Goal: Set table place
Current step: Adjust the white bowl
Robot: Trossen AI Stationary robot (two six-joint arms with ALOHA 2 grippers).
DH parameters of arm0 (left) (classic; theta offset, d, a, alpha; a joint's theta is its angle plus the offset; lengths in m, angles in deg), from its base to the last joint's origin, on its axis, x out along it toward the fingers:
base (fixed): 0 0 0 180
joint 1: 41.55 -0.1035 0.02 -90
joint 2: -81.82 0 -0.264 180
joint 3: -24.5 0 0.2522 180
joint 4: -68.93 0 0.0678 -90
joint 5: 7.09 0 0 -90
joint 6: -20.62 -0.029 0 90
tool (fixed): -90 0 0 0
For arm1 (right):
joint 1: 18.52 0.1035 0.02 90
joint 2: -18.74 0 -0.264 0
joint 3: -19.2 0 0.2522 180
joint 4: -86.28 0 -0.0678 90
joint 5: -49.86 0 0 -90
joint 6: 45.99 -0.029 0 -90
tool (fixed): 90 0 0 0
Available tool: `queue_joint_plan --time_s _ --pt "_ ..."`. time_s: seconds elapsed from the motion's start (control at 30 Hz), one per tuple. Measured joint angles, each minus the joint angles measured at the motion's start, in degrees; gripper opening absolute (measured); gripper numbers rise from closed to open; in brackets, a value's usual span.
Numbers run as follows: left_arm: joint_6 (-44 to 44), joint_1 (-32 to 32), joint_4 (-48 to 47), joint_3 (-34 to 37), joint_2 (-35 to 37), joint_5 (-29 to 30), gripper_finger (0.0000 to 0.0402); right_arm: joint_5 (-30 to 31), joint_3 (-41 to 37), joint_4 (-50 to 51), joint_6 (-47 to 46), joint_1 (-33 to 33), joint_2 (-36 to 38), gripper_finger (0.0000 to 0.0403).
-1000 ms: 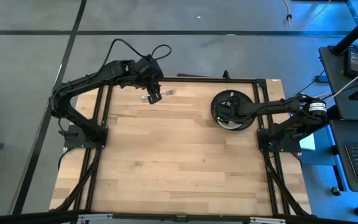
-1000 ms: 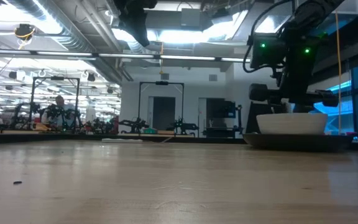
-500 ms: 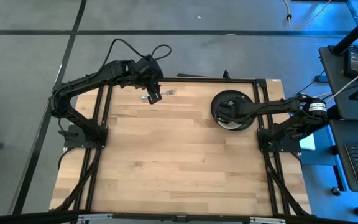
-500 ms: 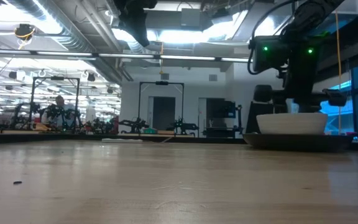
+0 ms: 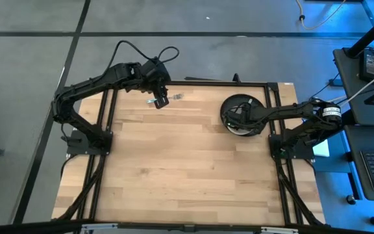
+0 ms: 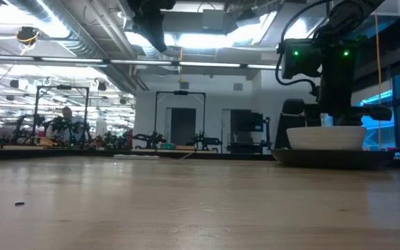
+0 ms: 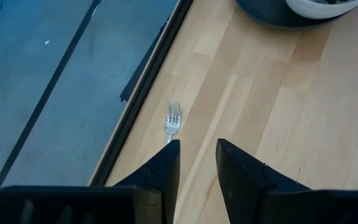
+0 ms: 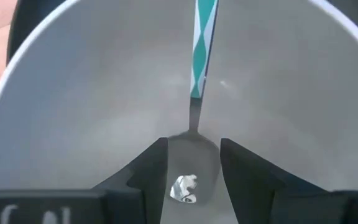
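The black plate (image 5: 240, 99) rests flat near the table's (image 5: 174, 169) far right corner, with the white bowl (image 6: 325, 137) standing on it. A spoon with a teal-and-white patterned handle (image 8: 202, 37) lies inside the bowl (image 8: 92, 81). My right gripper (image 8: 193, 168) is down in the bowl, open, with a finger on either side of the spoon's bowl end (image 8: 191, 155). The silver fork (image 7: 173, 118) lies flat by the far edge. My left gripper (image 7: 197, 155) hovers above the fork, slightly open; one finger hides the fork's handle. My right gripper reaches down into the white bowl from above, and its fingertips (image 8: 157, 165) flank the spoon's bowl end (image 8: 191, 146), which lies on the bowl's bottom. Whether the fingers touch the spoon I cannot tell.
The table's black far rail (image 7: 145, 87) runs just beyond the fork, with grey floor behind it. Bare wood planks (image 5: 174, 169) stretch across the middle and near side. In the low view, a person (image 6: 66, 114) shows far off in the room.
In the low view the right arm has shifted slightly toward the table's right while staying over the bowl. The left arm, fork, plate and bowl have kept still.
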Motion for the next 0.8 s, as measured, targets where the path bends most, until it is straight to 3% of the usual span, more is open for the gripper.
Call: queue_joint_plan --time_s 0.17,0.43,0.7,0.8 --pt "0.0 0.0 0.0 0.0 0.0 0.0 0.0098 1.6 0.0 0.0 0.6 0.3 0.0 0.0149" --pt "0.0 0.0 0.0 0.0 0.0 0.0 0.0098 12.4 5.0 4.2 1.7 3.1 0.0 0.0111" --pt "0.0 0.0 0.0 0.0 0.0 0.0 0.0098 4.9 15.4 10.9 6.5 6.6 0.0 0.0019" --pt "0.0 0.0 0.0 0.0 0.0 0.0 0.0098 4.5 17.5 11.3 5.2 9.8 0.0 0.0008"
